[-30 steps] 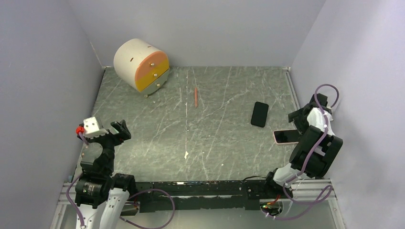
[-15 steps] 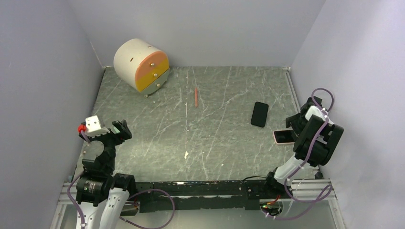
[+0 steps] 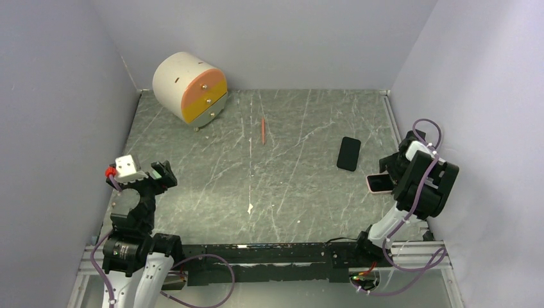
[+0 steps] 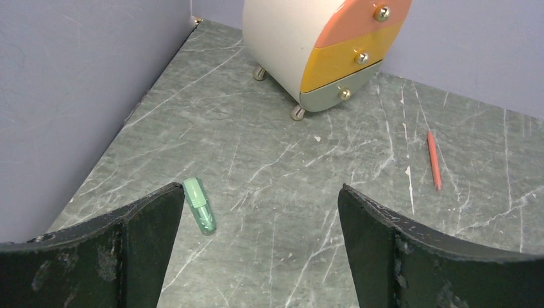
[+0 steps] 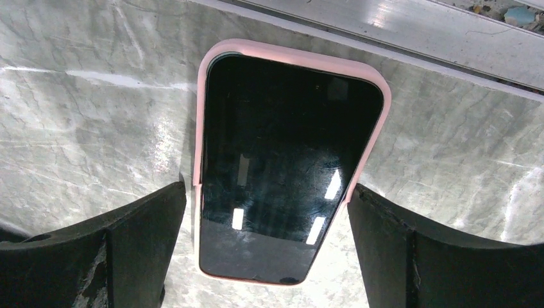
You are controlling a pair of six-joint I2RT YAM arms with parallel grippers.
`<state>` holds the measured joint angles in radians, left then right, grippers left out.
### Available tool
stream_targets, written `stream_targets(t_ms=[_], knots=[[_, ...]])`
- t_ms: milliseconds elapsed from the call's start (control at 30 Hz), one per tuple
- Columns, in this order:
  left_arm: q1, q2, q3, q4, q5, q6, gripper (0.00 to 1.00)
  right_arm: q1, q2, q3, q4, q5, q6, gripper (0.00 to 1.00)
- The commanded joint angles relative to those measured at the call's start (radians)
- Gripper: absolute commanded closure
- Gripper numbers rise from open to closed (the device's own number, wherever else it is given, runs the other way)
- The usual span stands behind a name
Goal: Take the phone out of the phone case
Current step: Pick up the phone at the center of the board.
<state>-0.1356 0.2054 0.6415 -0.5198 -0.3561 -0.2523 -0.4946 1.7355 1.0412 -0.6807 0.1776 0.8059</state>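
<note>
A phone with a dark screen sits in a pink phone case (image 5: 282, 167), lying flat on the table near the right wall; in the top view (image 3: 378, 183) it is half hidden under my right arm. My right gripper (image 5: 266, 199) is open, its two fingers straddling the case's long sides without pinching it. A second black phone (image 3: 348, 153) lies bare on the table left of it. My left gripper (image 4: 260, 205) is open and empty above the table's left side, far from both phones.
A round white drawer box (image 3: 190, 88) with orange and yellow fronts stands at the back left. A red pencil (image 3: 263, 130) lies mid-back. A small green capsule (image 4: 199, 206) lies on the table, well below my left gripper. A metal rail (image 5: 410, 32) runs beside the pink case.
My right arm has moved down and a little left, bringing its open gripper over the pink-cased phone. The left arm has barely moved.
</note>
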Motion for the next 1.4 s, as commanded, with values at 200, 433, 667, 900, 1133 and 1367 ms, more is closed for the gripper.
stream_targets(t_ms=[200, 433, 667, 900, 1133, 1367], knots=[[-0.004, -0.012, -0.002, 0.04, 0.019, 0.023, 0.05, 0.026, 0.004, -0.083, 0.049, -0.043, 0.009, 0.15], [-0.004, 0.03, 0.008, 0.044, 0.07, 0.015, 0.05, 0.04, -0.086, -0.113, 0.085, -0.109, -0.048, 0.46], [-0.004, 0.134, 0.039, 0.023, 0.193, -0.005, 0.05, 0.07, -0.231, -0.147, 0.13, -0.193, -0.124, 0.68], [-0.003, 0.232, 0.075, 0.001, 0.329, -0.033, 0.05, 0.244, -0.385, -0.184, 0.167, -0.207, -0.211, 0.74], [-0.004, 0.295, 0.099, 0.004, 0.418, -0.192, 0.05, 0.509, -0.446, -0.18, 0.223, -0.193, -0.262, 0.76], [-0.003, 0.374, 0.118, 0.036, 0.62, -0.203, 0.05, 0.779, -0.47, -0.165, 0.345, -0.219, -0.338, 0.78]])
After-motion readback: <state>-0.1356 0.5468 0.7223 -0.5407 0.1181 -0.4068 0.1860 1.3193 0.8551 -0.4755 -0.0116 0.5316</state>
